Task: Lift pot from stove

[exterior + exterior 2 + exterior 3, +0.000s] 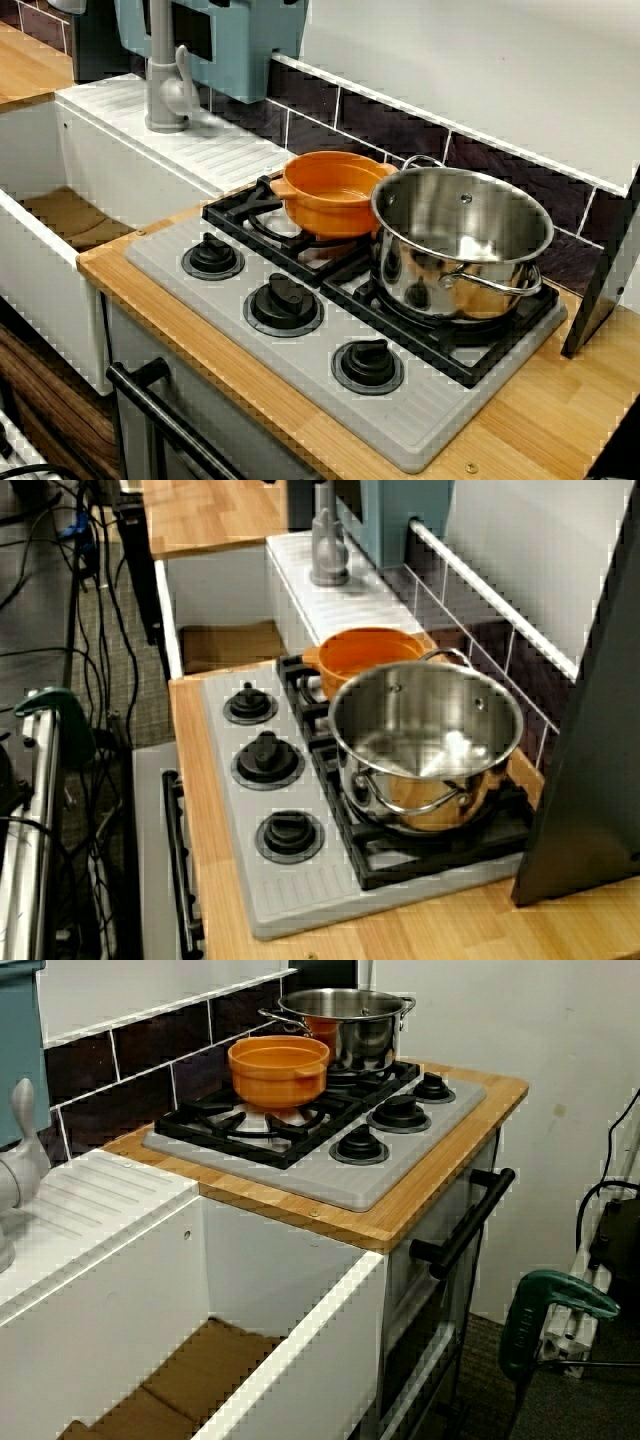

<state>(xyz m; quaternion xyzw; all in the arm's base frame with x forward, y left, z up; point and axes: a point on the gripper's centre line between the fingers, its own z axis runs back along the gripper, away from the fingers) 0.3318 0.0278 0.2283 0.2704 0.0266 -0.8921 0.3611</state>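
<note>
Sink-side view: gripper out of frame in all views, state can't be told.
Orange pot [279, 1068] sits on stove [400, 1165] grate w/ far rim touching steel pot [345, 1022]; three knobs along near edge.

Two pots [335, 190], three knobs [284, 300].

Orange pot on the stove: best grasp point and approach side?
Probably the rim of the orange pot on the side facing the faucet, coming from above. The pot sits upright and open on the grate of the stove, so one finger can drop inside. The steel pot crowds the opposite side, apparently touching it. The stubby handle looks too short to pinch. No gripper is in view.
</note>
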